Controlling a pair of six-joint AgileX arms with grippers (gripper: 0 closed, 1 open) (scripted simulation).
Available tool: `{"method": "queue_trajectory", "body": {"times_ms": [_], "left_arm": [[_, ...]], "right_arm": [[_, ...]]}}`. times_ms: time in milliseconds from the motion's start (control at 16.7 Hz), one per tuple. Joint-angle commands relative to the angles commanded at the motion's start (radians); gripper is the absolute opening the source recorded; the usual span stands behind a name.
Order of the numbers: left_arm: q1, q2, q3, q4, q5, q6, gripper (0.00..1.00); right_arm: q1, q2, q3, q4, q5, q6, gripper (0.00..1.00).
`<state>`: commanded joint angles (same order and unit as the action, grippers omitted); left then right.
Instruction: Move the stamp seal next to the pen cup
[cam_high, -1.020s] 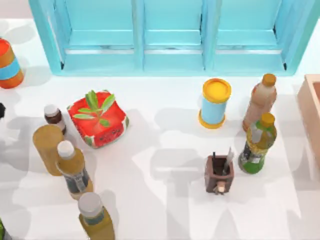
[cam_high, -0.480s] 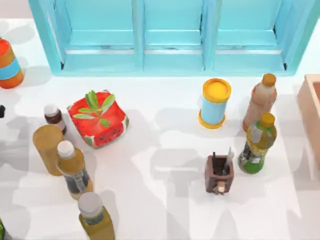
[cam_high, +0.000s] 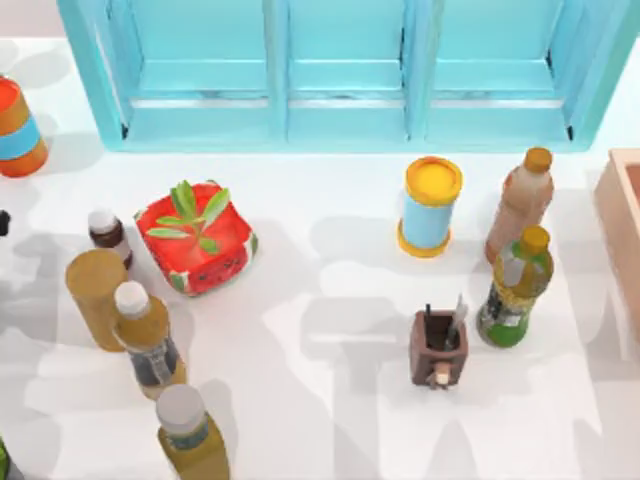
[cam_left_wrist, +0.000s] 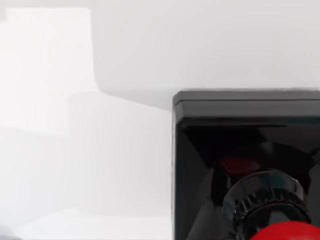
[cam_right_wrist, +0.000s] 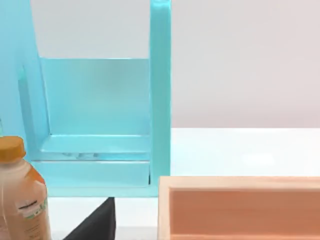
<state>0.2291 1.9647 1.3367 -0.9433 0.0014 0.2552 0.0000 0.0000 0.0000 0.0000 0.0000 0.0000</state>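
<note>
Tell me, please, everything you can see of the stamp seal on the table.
The stamp seal has a glossy black square base, a ridged black neck and a red knob on top. It stands upright on the white table at the far left, almost wholly beyond the top view's left edge. Nothing touches it, and it stands far from the pen cup.

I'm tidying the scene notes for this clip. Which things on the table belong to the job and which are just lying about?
Belong to the job:
stamp seal, far left edge
pen cup, right of centre

Just lying about:
yellow-topped blue cylinder
watermelon planter
tan cylinder
brown bottle
green bottle
wooden box
blue cabinet
</note>
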Motion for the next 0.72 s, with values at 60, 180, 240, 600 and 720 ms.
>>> {"method": "queue_trajectory", "body": {"times_ms": [60,180,240,600,720], "left_arm": [[-0.002,-0.001,0.0,0.0,0.0,0.001,0.0],[-0.017,-0.002,0.015,-0.015,0.0,-0.014,0.0],[-0.041,-0.005,0.039,-0.037,0.0,-0.037,0.0],[-0.249,-0.044,0.278,-0.355,0.0,-0.247,0.0],[-0.329,-0.061,0.355,-0.455,0.0,-0.327,0.0]], "right_arm": [[0.0,0.0,0.0,0.0,0.0,0.0,1.0],[0.0,0.0,0.0,0.0,0.0,0.0,1.0],[0.0,0.0,0.0,0.0,0.0,0.0,1.0],[0.0,0.0,0.0,0.0,0.0,0.0,1.0],[0.0,0.0,0.0,0.0,0.0,0.0,1.0]]}}
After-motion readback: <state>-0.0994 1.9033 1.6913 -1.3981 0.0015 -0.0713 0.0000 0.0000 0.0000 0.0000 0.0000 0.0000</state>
